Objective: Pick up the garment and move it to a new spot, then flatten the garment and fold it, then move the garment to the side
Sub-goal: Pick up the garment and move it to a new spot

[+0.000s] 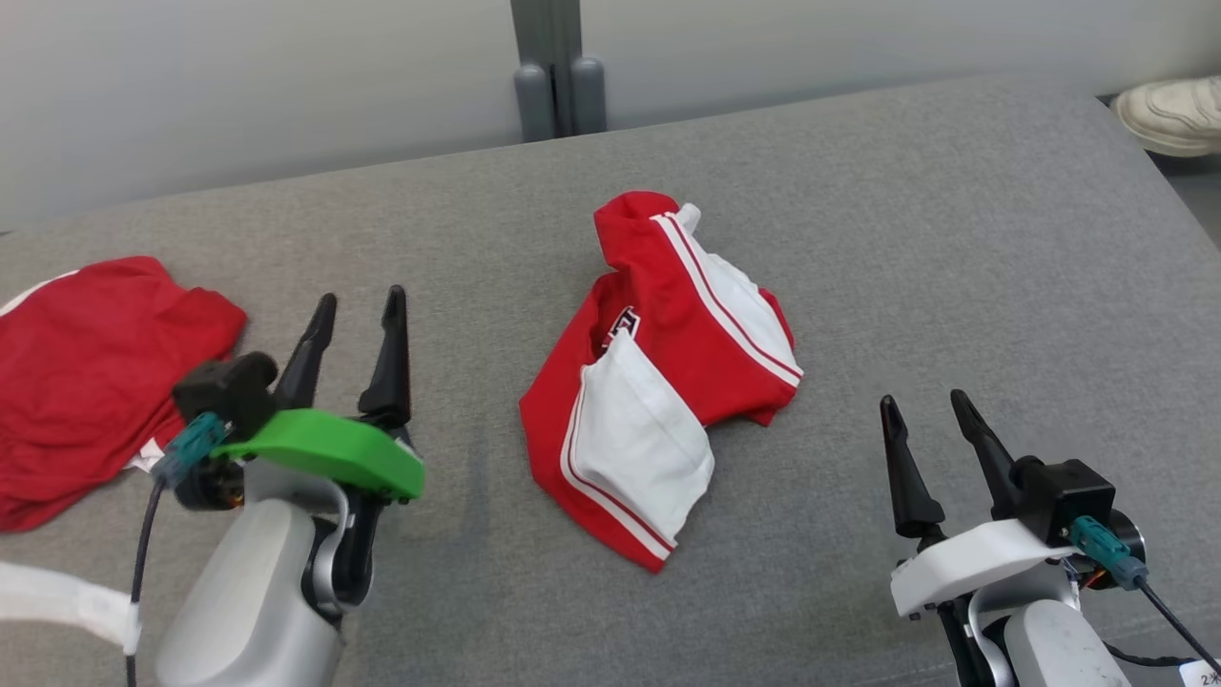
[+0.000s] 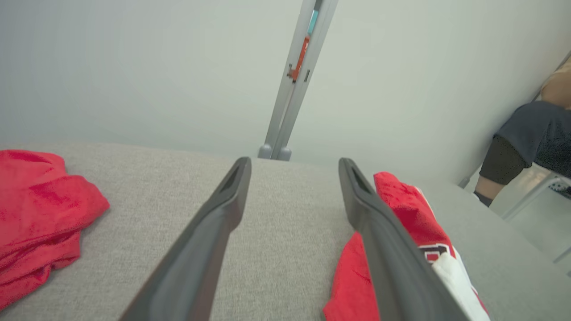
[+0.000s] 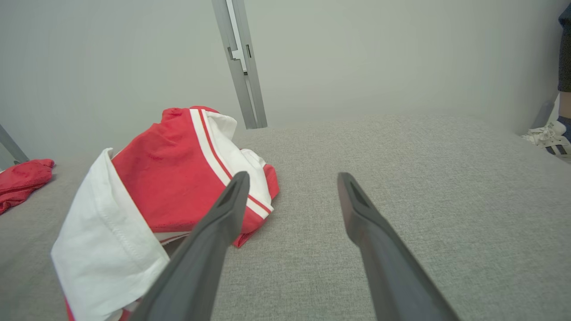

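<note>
Both arms low over a broad grey fabric surface (image 1: 954,239), woven and soft-looking, running right across the head view. My left gripper (image 1: 362,296) is spread wide with nothing between its fingers, bare grey weave beneath. My right gripper (image 1: 923,401) stands just as wide, and it's empty too.

Between them, clear of both, lies the garment (image 1: 668,382). It's red with white panels and white stripes, crumpled in a heap near the middle of the surface, its far end humped up.

Over on my left a second red cloth (image 1: 86,372) sits bunched by the surface's edge, well apart from the garment. A white strap (image 1: 57,596) crosses the lower left corner.

Beyond the far edge is a plain pale wall (image 1: 238,86), split by a grey upright post (image 1: 558,67) with two rounded feet. In the far right corner there's a white shoe (image 1: 1173,114) on the floor. The left wrist view catches a person's bent leg (image 2: 522,142) in dark clothing, past the surface's right end.
</note>
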Controlling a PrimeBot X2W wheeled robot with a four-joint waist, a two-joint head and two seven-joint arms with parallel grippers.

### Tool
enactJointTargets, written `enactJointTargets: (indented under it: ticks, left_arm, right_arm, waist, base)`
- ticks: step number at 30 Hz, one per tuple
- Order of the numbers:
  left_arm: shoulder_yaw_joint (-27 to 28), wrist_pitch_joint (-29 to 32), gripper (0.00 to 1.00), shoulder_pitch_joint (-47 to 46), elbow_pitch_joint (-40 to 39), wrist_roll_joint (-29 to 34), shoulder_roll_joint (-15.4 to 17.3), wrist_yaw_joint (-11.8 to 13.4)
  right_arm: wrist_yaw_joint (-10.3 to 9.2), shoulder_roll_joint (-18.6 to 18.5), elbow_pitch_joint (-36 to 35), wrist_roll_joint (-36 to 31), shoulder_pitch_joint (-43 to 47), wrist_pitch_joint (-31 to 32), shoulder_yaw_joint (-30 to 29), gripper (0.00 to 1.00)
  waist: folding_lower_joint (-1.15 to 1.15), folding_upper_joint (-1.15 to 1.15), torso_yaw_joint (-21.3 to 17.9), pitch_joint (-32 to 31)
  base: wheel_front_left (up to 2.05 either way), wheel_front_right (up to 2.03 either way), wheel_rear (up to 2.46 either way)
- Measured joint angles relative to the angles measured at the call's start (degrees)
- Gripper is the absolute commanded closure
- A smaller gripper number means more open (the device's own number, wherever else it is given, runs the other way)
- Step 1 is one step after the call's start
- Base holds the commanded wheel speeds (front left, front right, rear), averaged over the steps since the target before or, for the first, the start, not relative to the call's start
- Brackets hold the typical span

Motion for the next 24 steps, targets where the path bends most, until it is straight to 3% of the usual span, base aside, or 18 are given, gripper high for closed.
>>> enactJointTargets:
  ticks: [7, 15, 24]
  left_arm:
    - [9.73, -0.14, 0.0, 13.22, -11.03, 8.7, -0.54, -0.07]
    - [12.25, -0.14, 0.0, 19.53, -11.46, 13.39, -2.14, -2.29]
    - [15.72, -0.14, 0.0, 22.47, -11.92, 15.88, -3.66, -4.05]
  right_arm:
    - [0.0, 0.01, -0.41, -0.1, 1.14, 0.68, -1.74, 0.0]
    - [0.0, 0.02, 0.18, 0.94, 2.33, 2.45, -2.43, 0.0]
    - [0.0, 0.02, 0.65, 1.61, 3.06, 2.78, -2.63, 0.0]
  waist:
    - [0.0, 0.0, 3.68, -2.77]
    - [0.0, 0.0, 6.62, -5.25]
    - [0.0, 0.0, 6.98, -6.11]
  base:
    - [0.0, 0.0, 0.0]
    - [0.0, 0.0, 0.0]
    - [0.0, 0.0, 0.0]
